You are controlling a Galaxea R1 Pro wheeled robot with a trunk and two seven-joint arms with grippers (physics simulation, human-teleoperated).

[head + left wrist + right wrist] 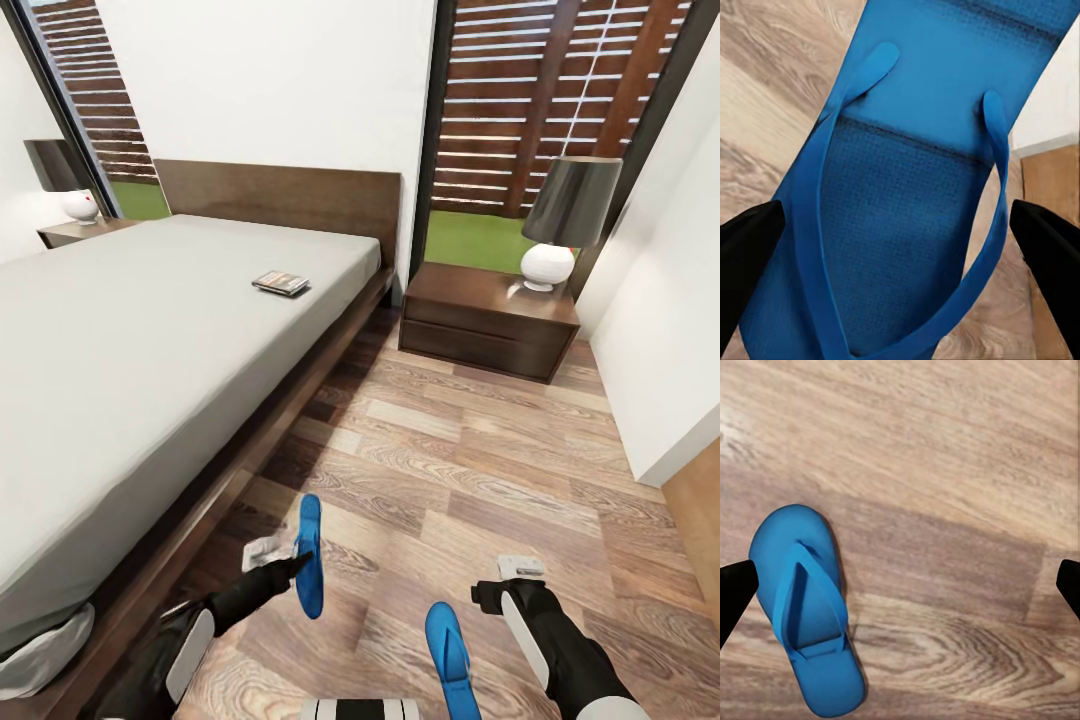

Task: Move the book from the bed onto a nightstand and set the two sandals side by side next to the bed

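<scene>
Here, left gripper (896, 232) straddles one sandal (907, 187), a dark finger (746, 255) on each side edge; likely gripping it, though contact is hard to confirm. In the head view that sandal (309, 555) looks edge-up near the bed (130, 350), long axis running away from the robot. Right gripper (900, 585) hangs spread wide, holding nothing, above the second sandal (810, 607), which lies flat on the floor (480, 470), roughly parallel, nearer the right arm. Book (280, 283) lies on the mattress; nightstand (487, 320) beyond.
</scene>
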